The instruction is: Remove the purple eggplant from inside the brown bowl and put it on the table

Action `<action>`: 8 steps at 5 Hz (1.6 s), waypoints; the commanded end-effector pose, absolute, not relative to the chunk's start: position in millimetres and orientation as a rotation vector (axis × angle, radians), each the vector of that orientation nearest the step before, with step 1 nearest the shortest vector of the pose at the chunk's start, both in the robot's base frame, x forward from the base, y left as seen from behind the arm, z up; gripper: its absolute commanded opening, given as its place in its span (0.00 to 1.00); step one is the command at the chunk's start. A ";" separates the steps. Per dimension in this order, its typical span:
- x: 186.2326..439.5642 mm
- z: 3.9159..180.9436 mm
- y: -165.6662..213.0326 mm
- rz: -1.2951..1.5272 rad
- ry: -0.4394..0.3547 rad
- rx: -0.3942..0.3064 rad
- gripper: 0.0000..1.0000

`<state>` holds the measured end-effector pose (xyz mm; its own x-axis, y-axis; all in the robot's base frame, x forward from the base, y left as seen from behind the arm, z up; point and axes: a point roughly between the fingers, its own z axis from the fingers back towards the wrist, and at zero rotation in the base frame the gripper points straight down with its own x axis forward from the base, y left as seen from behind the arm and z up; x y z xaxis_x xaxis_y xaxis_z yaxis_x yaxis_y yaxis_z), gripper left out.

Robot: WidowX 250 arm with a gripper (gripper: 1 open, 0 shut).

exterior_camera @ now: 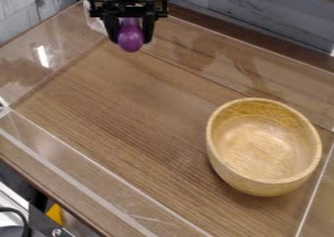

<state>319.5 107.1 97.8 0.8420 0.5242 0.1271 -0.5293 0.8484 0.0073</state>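
My gripper [129,31] hangs over the far left part of the table [144,114], pointing straight down. Its black fingers are shut on the purple eggplant [131,36], which hangs between them a little above the wood. The brown bowl [265,145] sits at the near right, round, thick-walled and empty, well away from the gripper.
Low clear acrylic walls [39,56] run along the table's edges, one close to the left of the gripper. A grey plank wall [261,12] stands behind the table.
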 end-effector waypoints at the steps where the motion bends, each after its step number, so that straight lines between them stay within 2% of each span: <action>1: 328.7 116.6 104.3 0.486 -0.193 0.038 0.00; 2: 328.9 116.0 98.7 0.421 -0.197 0.035 0.00; 3: 337.9 118.3 98.9 0.478 -0.197 0.044 0.00; 6: 313.1 73.9 63.7 0.296 -0.118 0.063 0.00; 7: 301.4 65.4 49.6 0.264 -0.098 0.060 0.00; 8: 304.5 58.1 50.8 0.278 -0.092 0.061 0.00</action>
<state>296.7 49.1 44.7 0.9616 0.2699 0.0489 -0.2723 0.9608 0.0516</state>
